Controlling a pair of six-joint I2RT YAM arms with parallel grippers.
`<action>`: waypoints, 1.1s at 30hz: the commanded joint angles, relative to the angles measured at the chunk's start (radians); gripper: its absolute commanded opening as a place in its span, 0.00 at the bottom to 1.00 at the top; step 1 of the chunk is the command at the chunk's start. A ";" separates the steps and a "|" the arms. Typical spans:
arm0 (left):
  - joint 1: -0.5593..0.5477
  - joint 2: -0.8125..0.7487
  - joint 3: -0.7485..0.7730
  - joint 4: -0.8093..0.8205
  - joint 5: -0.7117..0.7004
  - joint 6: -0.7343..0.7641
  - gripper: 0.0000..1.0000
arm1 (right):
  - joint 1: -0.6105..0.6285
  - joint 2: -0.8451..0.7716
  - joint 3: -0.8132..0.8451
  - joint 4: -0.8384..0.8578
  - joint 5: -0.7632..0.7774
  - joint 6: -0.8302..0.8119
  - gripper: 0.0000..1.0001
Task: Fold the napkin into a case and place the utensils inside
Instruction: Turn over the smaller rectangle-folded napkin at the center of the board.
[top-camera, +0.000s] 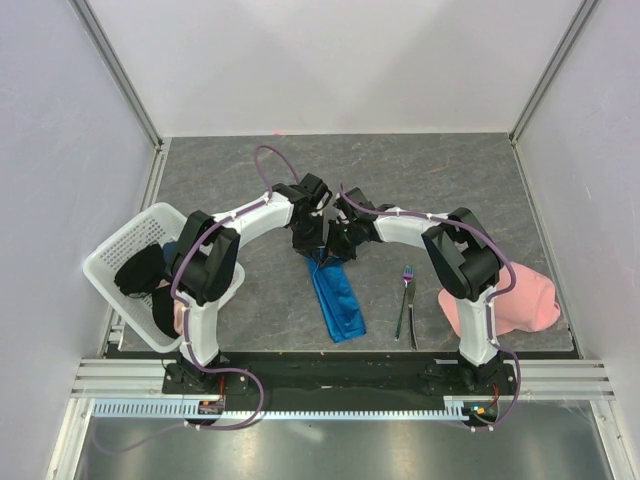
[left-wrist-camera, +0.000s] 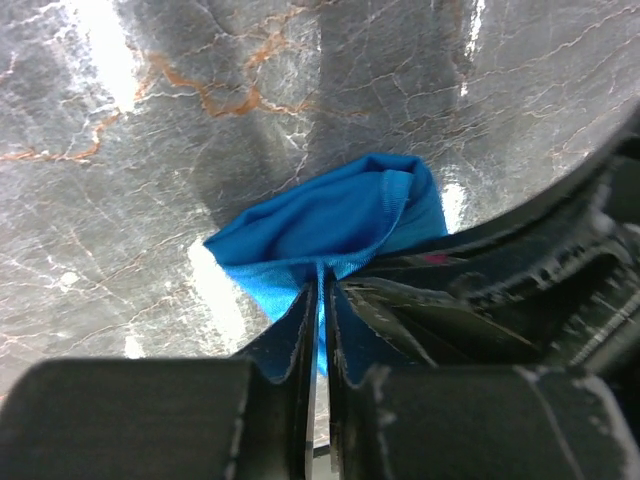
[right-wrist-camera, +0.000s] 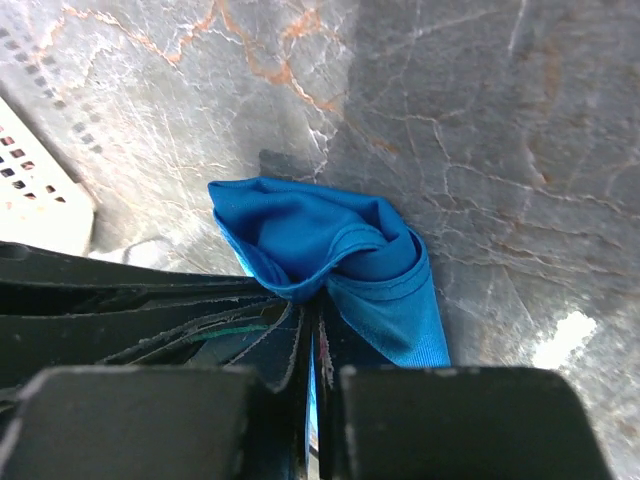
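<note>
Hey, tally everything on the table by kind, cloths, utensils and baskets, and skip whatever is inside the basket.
Cloths: 2, the blue napkin and the pale pink cloth.
Utensils: 2, the fork and the knife.
Baskets: 1, the white basket.
Total: 5.

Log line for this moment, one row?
left gripper: shut on napkin far end | right gripper: same | utensils: on table, right of napkin
</note>
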 joint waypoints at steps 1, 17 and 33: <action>-0.003 0.016 0.023 0.007 0.042 0.022 0.09 | -0.003 0.031 0.003 0.086 -0.005 0.059 0.02; 0.171 -0.223 -0.020 -0.045 0.103 -0.056 0.12 | 0.041 -0.131 0.113 -0.345 0.137 -0.184 0.37; 0.280 -0.447 -0.206 -0.079 0.146 -0.062 0.13 | 0.219 -0.058 0.230 -0.494 0.340 -0.223 0.63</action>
